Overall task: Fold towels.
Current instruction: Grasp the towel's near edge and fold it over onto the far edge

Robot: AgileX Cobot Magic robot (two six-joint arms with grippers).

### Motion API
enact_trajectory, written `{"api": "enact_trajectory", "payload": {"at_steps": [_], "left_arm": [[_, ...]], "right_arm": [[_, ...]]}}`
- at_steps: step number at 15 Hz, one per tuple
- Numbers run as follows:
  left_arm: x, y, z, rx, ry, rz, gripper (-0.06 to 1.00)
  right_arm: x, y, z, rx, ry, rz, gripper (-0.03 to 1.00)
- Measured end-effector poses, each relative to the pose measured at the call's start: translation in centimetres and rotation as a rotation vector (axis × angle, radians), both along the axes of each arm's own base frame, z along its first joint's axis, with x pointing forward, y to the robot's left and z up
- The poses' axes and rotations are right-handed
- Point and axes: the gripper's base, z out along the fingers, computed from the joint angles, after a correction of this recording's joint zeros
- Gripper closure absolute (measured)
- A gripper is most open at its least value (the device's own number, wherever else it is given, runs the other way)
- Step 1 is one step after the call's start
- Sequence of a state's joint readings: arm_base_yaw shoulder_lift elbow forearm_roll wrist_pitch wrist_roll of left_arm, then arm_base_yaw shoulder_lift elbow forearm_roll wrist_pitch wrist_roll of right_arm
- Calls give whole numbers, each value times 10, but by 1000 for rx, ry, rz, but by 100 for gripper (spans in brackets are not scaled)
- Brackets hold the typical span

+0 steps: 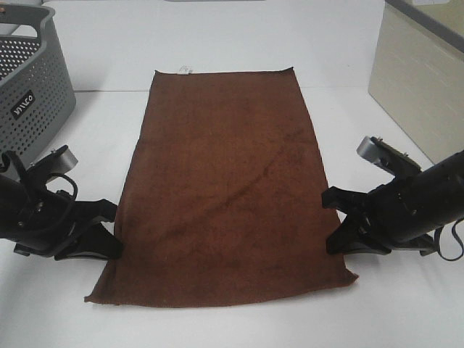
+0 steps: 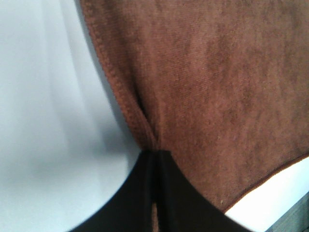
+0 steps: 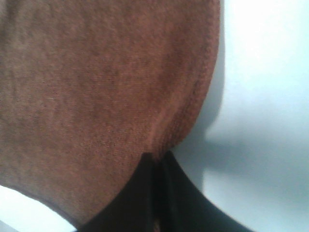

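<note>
Towel (image 1: 225, 181) runs near-to-far; left end effector (image 2: 155, 153), right end effector (image 3: 157, 155) pinch its long edges

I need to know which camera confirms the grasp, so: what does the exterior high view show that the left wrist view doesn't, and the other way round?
Only the exterior high view: the whole dark reddish-brown rectangular terry towel lying flat, its small white tag, the grey perforated plastic basket, and the right gripper on the opposite long edge. Only the left wrist view: the stitched hem puckering where the left gripper pinches it shut. Both: towel, left gripper, white table.
</note>
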State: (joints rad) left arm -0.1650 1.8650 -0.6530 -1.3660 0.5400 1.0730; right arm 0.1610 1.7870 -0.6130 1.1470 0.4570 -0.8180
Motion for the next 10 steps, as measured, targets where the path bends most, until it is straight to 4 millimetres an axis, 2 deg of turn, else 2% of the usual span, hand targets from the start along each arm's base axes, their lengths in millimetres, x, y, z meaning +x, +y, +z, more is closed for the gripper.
{"api": "enact_trajectory", "payload": {"at_steps": [2, 4, 9, 10], "left_arm": [[-2, 1, 10, 9, -5, -12, 94], [-12, 3, 18, 13, -6, -12, 94], [-71, 12, 23, 19, 42, -13, 94], [-71, 12, 23, 19, 42, -13, 94]], "right_arm": [[-4, 2, 16, 30, -17, 12, 97], [-14, 1, 23, 37, -2, 13, 97], [-70, -6, 20, 51, 91, 24, 97], [-70, -6, 20, 51, 91, 24, 97]]}}
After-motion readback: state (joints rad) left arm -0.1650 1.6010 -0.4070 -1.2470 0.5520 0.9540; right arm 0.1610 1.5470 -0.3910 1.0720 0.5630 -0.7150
